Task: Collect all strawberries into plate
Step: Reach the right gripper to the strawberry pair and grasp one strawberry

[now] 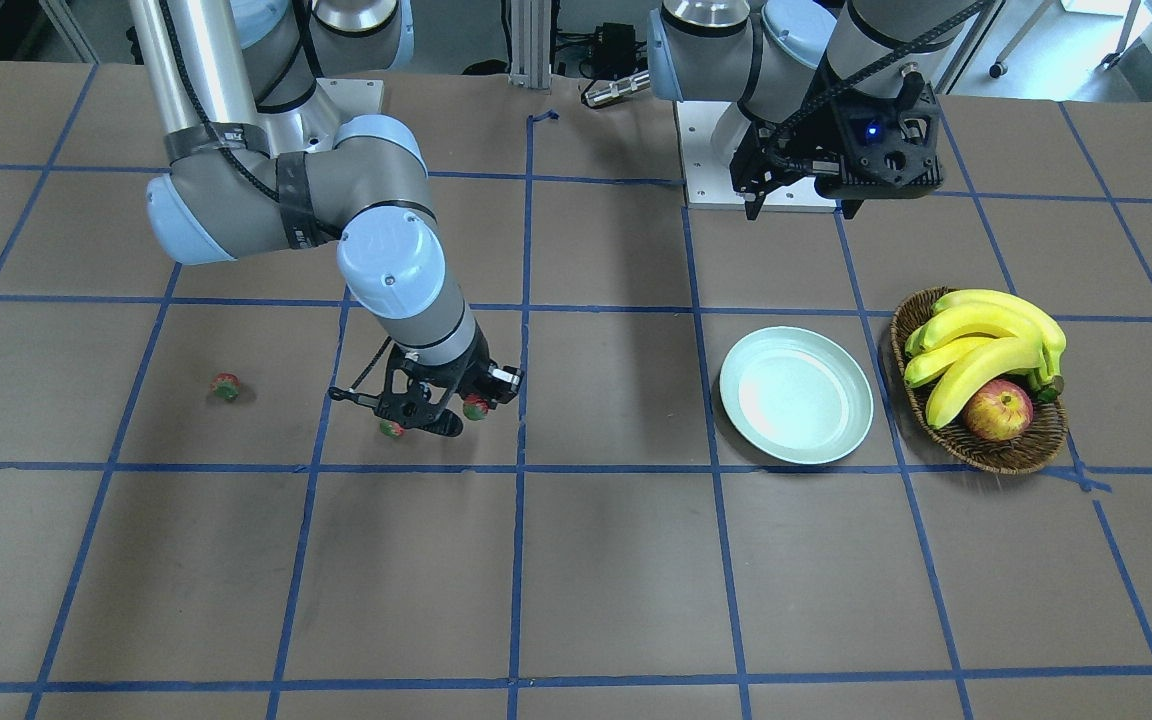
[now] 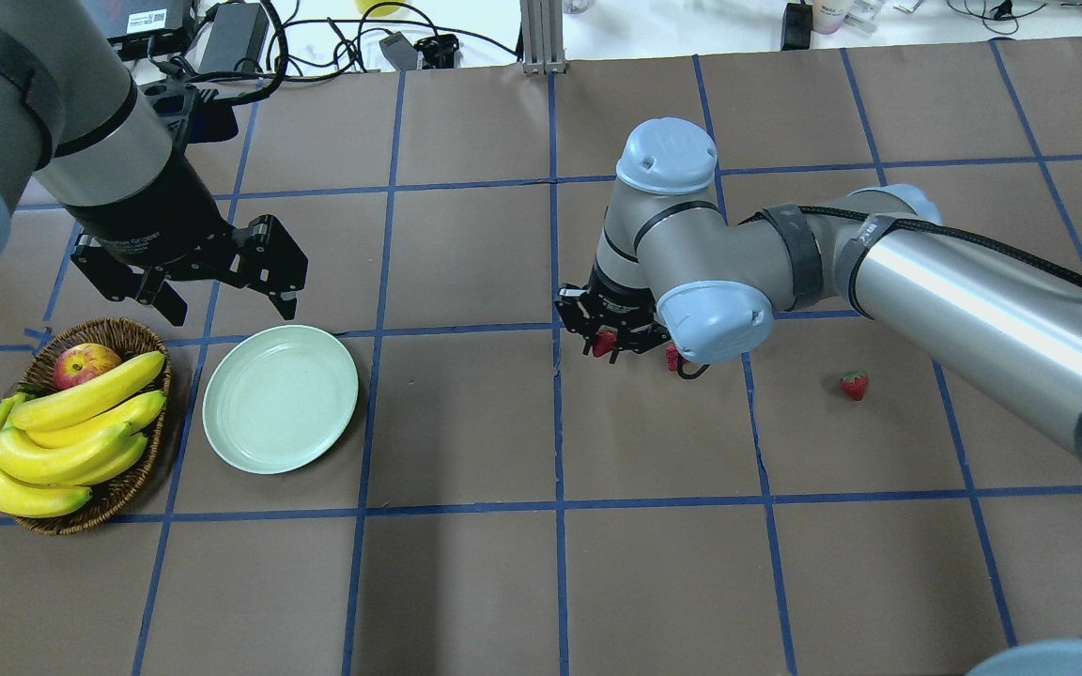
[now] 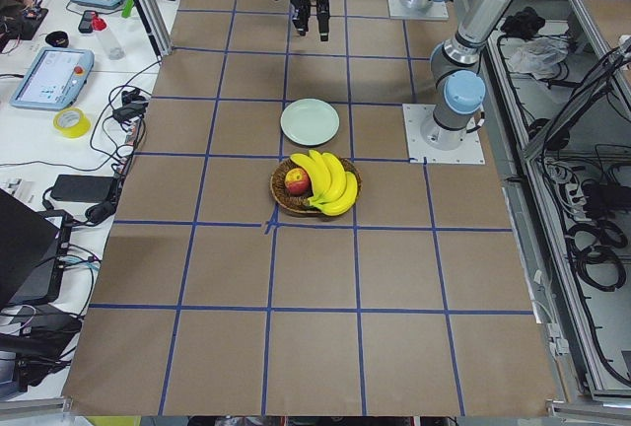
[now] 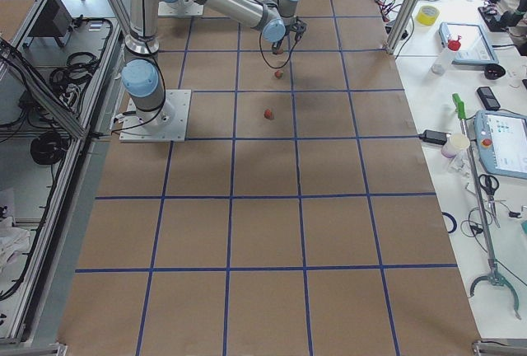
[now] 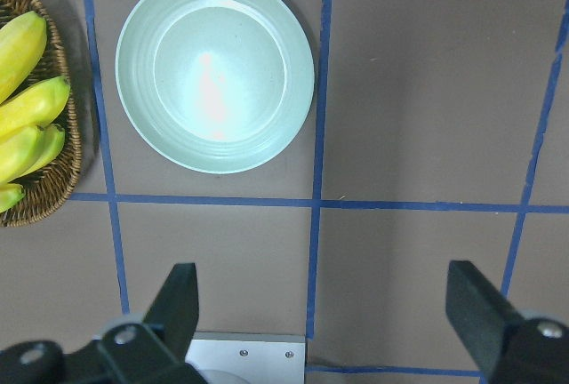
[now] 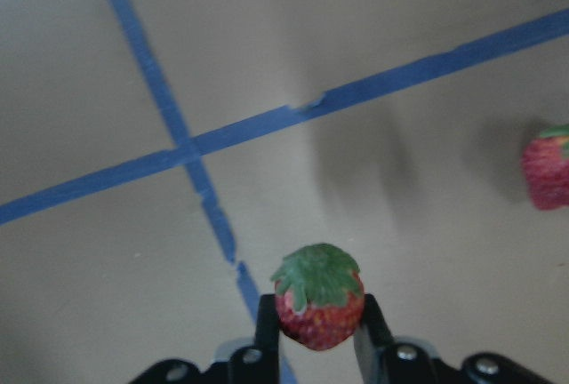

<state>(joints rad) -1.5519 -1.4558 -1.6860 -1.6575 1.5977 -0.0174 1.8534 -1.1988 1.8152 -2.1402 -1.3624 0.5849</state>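
My right gripper (image 1: 469,412) is shut on one strawberry (image 1: 475,406), red with a green cap, and holds it just above the brown table. The right wrist view shows the strawberry (image 6: 318,300) pinched between the fingertips. A second strawberry (image 1: 392,428) lies on the table right beside that gripper, and it also shows in the right wrist view (image 6: 544,171). A third strawberry (image 2: 854,385) lies farther out on my right. The pale mint plate (image 2: 280,398) is empty on my left side. My left gripper (image 2: 212,291) hangs open and empty above the table behind the plate (image 5: 215,71).
A brown wicker basket (image 2: 118,488) with bananas (image 2: 62,441) and a red-yellow apple (image 2: 85,363) stands beside the plate, on its far side from the strawberries. Blue tape lines divide the table into squares.
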